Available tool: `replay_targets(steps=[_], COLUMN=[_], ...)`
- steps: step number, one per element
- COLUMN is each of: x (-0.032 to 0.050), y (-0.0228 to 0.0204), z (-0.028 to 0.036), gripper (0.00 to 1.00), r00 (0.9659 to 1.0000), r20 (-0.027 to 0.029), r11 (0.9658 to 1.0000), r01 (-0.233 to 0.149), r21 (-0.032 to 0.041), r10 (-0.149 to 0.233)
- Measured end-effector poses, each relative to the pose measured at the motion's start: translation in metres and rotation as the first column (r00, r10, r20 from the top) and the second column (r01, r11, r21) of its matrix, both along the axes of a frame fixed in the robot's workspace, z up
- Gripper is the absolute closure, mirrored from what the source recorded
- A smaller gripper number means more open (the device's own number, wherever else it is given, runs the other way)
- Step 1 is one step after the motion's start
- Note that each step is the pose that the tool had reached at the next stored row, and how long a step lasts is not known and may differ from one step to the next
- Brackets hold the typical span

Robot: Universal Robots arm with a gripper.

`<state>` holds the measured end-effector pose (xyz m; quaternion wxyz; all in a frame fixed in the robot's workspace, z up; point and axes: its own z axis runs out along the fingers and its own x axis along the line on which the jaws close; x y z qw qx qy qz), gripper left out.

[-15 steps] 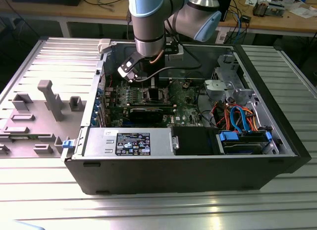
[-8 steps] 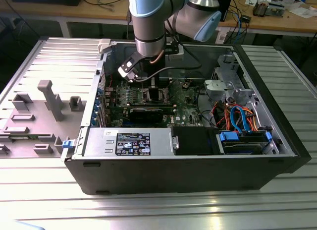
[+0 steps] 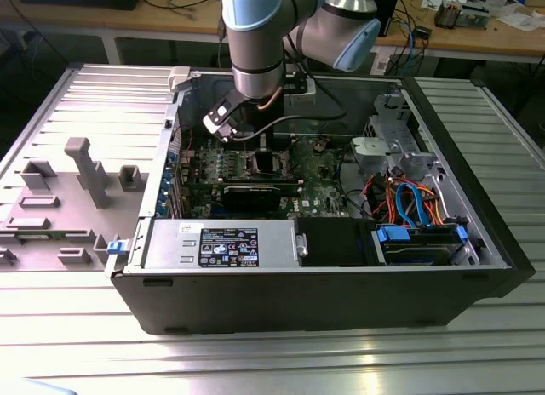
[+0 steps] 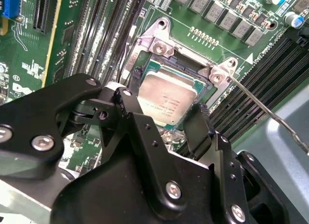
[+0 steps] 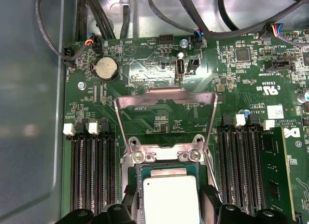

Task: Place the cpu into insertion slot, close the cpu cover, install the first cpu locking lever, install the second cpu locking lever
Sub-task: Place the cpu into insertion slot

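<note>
The gripper point(image 4: 163, 108) has fingers point(image 4: 137, 122) clamped on the cpu point(image 4: 166, 91) by opp. edges over the insertion slot point(image 5: 164, 155) (light, stiff, prob. fragile underneath: hold edges only).

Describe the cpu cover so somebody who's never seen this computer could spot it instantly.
In the open computer case, find the green board and its two banks of black memory slots. The socket sits between them, and the cpu cover stands swung open from its edge. It is the sole thin silver frame, with board showing through its window.
</note>
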<state>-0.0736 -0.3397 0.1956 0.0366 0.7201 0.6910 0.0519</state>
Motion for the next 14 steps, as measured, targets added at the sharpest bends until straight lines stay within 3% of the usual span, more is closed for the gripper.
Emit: replay_targets(steps=[7,9,10,14], x=[-0.0007,-0.0007,-0.0007,-0.0006], y=[0.0017,0.0035,0.0042,0.007], z=[-0.0001,-0.0004,-0.0002,-0.0001], gripper=[0.38,0.37,0.31,0.31], r00=[0.9998,0.9997,0.9997,0.9997], r20=[-0.0001,0.0003,0.0001,-0.0001], r11=[0.9998,0.9997,0.9997,0.9997], r01=[0.018,0.024,0.025,0.025], r21=[-0.0002,0.0005,0.0,-0.0003], r10=[-0.018,-0.024,-0.025,-0.025])
